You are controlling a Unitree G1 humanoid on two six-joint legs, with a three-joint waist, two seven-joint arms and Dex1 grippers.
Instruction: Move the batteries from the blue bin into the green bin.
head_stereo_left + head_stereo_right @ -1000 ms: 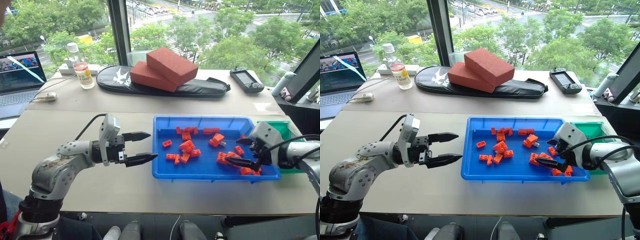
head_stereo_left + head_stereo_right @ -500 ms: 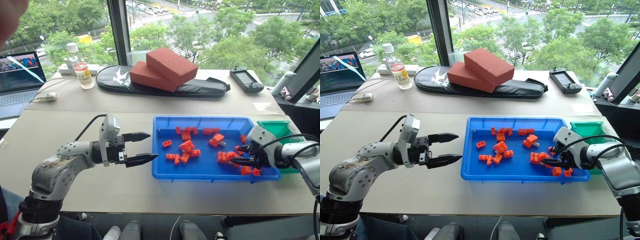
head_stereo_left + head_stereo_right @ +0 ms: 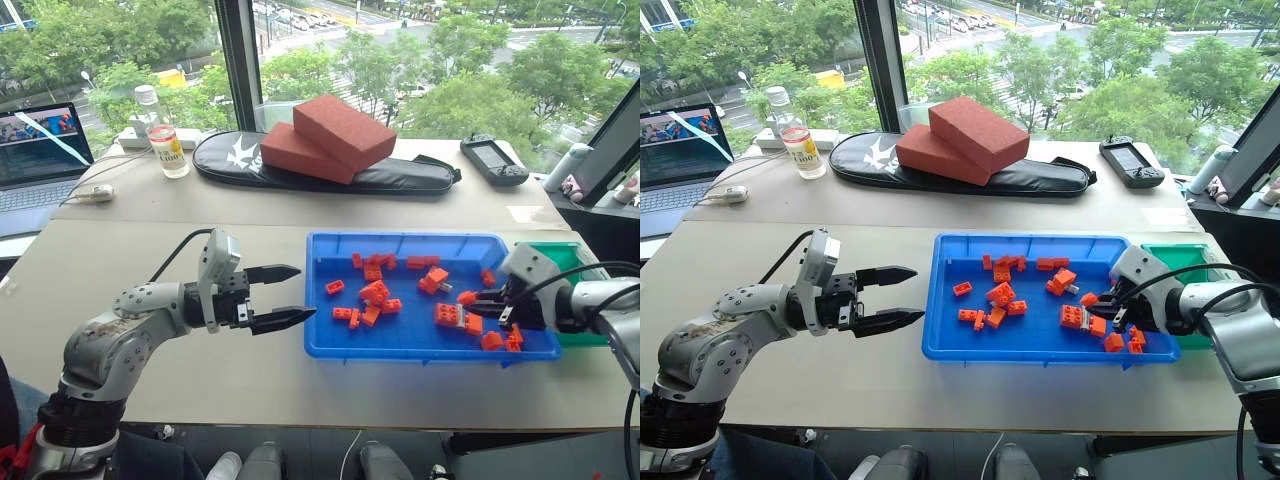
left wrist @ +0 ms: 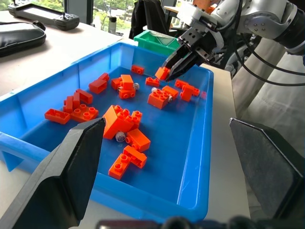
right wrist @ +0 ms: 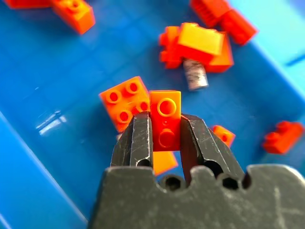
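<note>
Right hand (image 5: pixel 165 125) pinches an orange brick (image 5: pixel 165 119) above the blue bin (image 3: pixel 330 345); a battery (image 5: pixel 195 75) lies just beyond it; left hand (image 3: pixel 292 294) gapes wide

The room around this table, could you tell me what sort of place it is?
Probably an upper-floor office or lab: large windows overlook treetops and a road, and a laptop and a handheld controller sit on the table.
</note>
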